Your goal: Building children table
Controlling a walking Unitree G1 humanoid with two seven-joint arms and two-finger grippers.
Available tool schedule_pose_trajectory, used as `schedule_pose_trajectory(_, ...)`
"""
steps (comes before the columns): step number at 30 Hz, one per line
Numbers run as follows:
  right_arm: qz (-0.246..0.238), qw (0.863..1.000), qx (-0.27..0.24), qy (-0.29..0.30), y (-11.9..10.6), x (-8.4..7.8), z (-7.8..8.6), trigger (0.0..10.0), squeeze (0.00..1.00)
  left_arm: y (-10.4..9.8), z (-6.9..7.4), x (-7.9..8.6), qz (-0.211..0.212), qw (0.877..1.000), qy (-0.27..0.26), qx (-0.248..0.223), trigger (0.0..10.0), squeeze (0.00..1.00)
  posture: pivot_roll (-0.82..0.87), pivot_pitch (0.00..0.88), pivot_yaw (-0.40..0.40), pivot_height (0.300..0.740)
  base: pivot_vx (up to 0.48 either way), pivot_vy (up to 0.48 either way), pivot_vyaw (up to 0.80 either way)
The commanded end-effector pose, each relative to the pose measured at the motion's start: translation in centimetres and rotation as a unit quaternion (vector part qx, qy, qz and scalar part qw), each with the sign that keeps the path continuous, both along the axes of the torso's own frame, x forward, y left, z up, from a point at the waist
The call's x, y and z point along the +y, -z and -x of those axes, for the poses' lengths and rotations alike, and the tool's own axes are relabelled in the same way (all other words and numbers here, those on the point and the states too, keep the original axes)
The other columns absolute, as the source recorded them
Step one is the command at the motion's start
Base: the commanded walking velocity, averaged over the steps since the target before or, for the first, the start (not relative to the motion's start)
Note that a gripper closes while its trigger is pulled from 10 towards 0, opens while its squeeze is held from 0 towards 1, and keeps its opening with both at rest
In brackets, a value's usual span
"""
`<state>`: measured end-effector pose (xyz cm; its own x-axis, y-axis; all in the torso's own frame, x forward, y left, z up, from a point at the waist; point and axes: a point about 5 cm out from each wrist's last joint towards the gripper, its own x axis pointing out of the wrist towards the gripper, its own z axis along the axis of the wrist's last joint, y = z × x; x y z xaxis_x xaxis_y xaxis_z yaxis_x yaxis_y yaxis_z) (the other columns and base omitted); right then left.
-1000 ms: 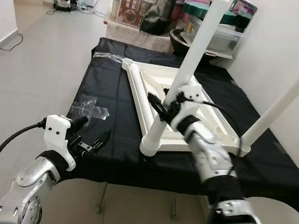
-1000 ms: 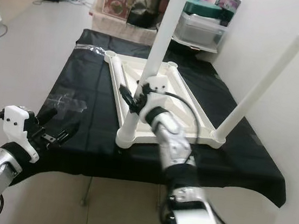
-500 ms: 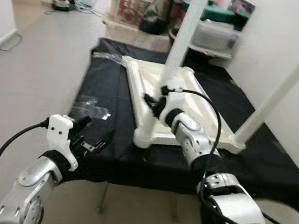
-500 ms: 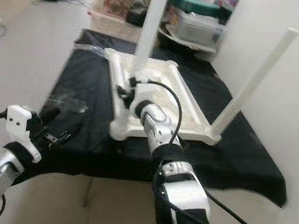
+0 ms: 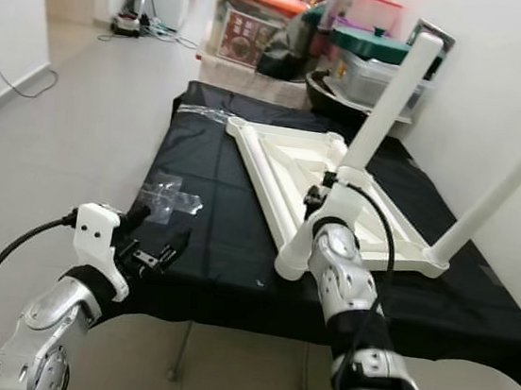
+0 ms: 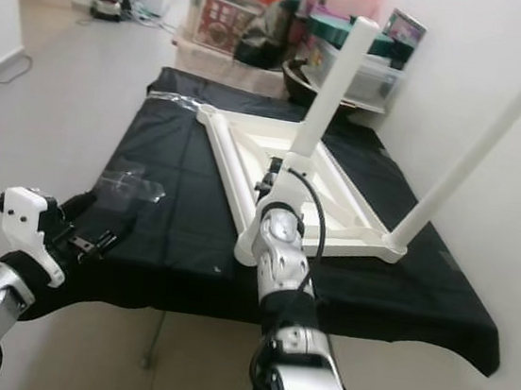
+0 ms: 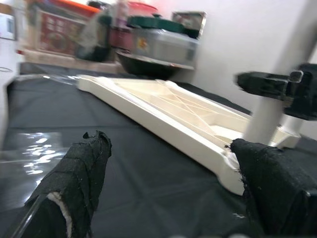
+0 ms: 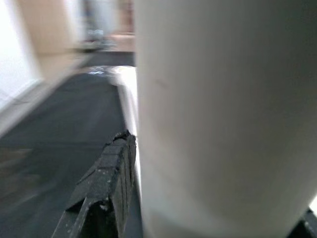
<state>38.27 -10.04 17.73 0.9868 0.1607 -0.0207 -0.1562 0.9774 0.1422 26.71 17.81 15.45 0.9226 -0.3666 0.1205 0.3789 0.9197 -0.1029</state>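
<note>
Two white round legs stand up from the upturned white plastic children's table on the black-draped bench; the right gripper clamps the nearer leg. Lidded storage boxes sit behind, contents unreadable. Left wrist view: left gripper spread wide, empty. Right wrist view: black finger against the leg.

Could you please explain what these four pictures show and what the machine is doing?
It is a humanoid robot with two silver arms, each ending in a two-fingered black tool. Two pictures come from its head, looking down; two from cameras on its wrists. On a black cloth lies an upside-down white tabletop with two legs standing up. The right tool is closed around the nearer leg; its wrist picture sees that leg close up. The left tool hovers open at the cloth's near edge, holding nothing. Clear plastic wrap lies nearby.
</note>
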Motion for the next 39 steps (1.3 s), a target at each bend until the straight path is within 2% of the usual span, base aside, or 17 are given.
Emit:
schedule_pose_trajectory(1, -0.012, 0.997, -0.023, -0.068, -1.0, 1.1, -0.2, 10.0, 0.0, 0.0, -0.1, -0.5, 0.001, 1.0, 0.008, -0.001, 10.0, 0.0, 0.18, 0.0, -0.182, 0.74, 0.0, 0.0, 0.0)
schedule_pose_trajectory(4, 0.004, 0.987, -0.058, -0.152, -2.1, 1.3, 0.0, 10.0, 0.0, 0.0, -0.2, -0.5, 0.001, 1.0, 0.007, -0.001, 10.0, 0.0, 0.17, 0.0, -0.178, 0.74, 0.0, 0.0, 0.0)
schedule_pose_trajectory(5, 0.044, 0.963, -0.095, -0.247, -3.0, 1.4, 0.5, 10.0, 0.0, 0.0, -0.2, -0.5, 0.001, 1.0, 0.009, -0.001, 10.0, 0.0, 0.17, 0.0, -0.178, 0.74, 0.0, 0.0, 0.0)
schedule_pose_trajectory(6, 0.044, 0.963, -0.095, -0.247, -3.0, 1.4, 0.5, 10.0, 0.0, 0.0, -0.2, -0.5, 0.001, 1.0, 0.009, -0.001, 10.0, 0.0, 0.17, 0.0, -0.178, 0.74, 0.0, 0.0, 0.0)
schedule_pose_trajectory(7, 0.103, 0.93, -0.113, -0.335, -3.0, 1.2, 1.1, 10.0, 0.0, 0.0, -0.3, -0.5, 0.002, 1.0, 0.011, -0.001, 10.0, 0.0, 0.17, 0.0, -0.185, 0.74, 0.0, 0.0, 0.0)
schedule_pose_trajectory(9, 0.103, 0.93, -0.113, -0.335, -3.0, 1.2, 1.1, 10.0, 0.0, 0.0, -0.3, -0.5, 0.002, 1.0, 0.011, -0.001, 10.0, 0.0, 0.17, 0.0, -0.185, 0.74, 0.0, 0.0, 0.0)
schedule_pose_trajectory(10, 0.175, 0.88, -0.097, -0.431, -2.0, 0.7, 1.8, 10.0, 0.0, 0.0, -0.4, -0.6, 0.003, 1.0, 0.012, -0.003, 10.0, 0.0, 0.17, 0.0, -0.188, 0.74, 0.0, 0.0, 0.0)
schedule_pose_trajectory(16, 0.199, 0.869, -0.063, -0.448, -0.9, 1.2, 1.5, 10.0, 0.0, 0.0, -0.5, -0.6, 0.004, 1.0, 0.009, -0.004, 10.0, 0.0, 0.18, 0.0, -0.195, 0.74, 0.0, 0.0, 0.0)
schedule_pose_trajectory(18, 0.216, 0.908, -0.035, -0.359, -0.4, 2.0, 0.0, 0.0, 0.0, 0.0, -0.5, -0.6, 0.004, 1.0, 0.008, -0.004, 10.0, 0.0, 0.19, 0.0, -0.203, 0.74, 0.0, 0.0, 0.0)
schedule_pose_trajectory(21, 0.219, 0.923, -0.024, -0.315, -0.3, 2.1, -0.5, 0.0, 0.0, 0.0, -0.5, -0.6, 0.003, 1.0, 0.008, -0.003, 10.0, 0.0, 0.19, 0.0, -0.205, 0.74, 0.0, 0.0, 0.0)
schedule_pose_trajectory(23, 0.165, 0.982, 0.04, -0.081, 0.0, -0.5, -2.3, 0.0, 0.0, 0.0, -0.4, -0.6, 0.004, 1.0, 0.006, -0.003, 10.0, 0.0, 0.19, 0.0, -0.199, 0.74, 0.0, 0.0, 0.0)
schedule_pose_trajectory(24, 0.165, 0.982, 0.04, -0.081, 0.0, -0.5, -2.3, 0.0, 0.0, 0.0, -0.4, -0.6, 0.004, 1.0, 0.006, -0.003, 10.0, 0.0, 0.19, 0.0, -0.199, 0.74, 0.0, 0.0, 0.0)
schedule_pose_trajectory(26, 0.137, 0.988, 0.07, 0.016, 0.4, -2.1, -2.5, 0.0, 0.0, 0.0, -0.4, -0.6, 0.004, 1.0, 0.005, -0.004, 10.0, 0.0, 0.19, 0.0, -0.2, 0.74, 0.0, 0.0, 0.0)
schedule_pose_trajectory(29, 0.06, 0.966, 0.148, 0.206, 3.2, -5.1, -1.3, 0.0, 0.0, 0.0, -0.3, -0.6, 0.005, 1.0, 0.007, -0.004, 10.0, 0.0, 0.19, 0.0, -0.202, 0.74, 0.0, 0.0, 0.0)
schedule_pose_trajectory(33, 0.044, 0.955, 0.18, 0.231, 5.1, -3.9, 0.0, 0.2, 0.0, 0.0, -0.3, -0.6, 0.005, 1.0, 0.007, -0.004, 10.0, 0.0, 0.18, 0.0, -0.195, 0.74, 0.0, 0.0, 0.0)
schedule_pose_trajectory(34, 0.039, 0.956, 0.194, 0.216, 5.7, -2.9, 0.4, 10.0, 0.0, 0.0, -0.3, -0.6, 0.005, 1.0, 0.007, -0.004, 10.0, 0.0, 0.18, 0.0, -0.189, 0.74, 0.0, 0.0, 0.0)
schedule_pose_trajectory(39, 0.026, 0.972, 0.18, 0.151, 5.2, -0.4, 0.6, 10.0, 0.0, 0.0, -0.3, -0.6, 0.003, 1.0, 0.012, -0.002, 10.0, 0.0, 0.17, 0.0, -0.185, 0.74, 0.0, 0.0, 0.0)
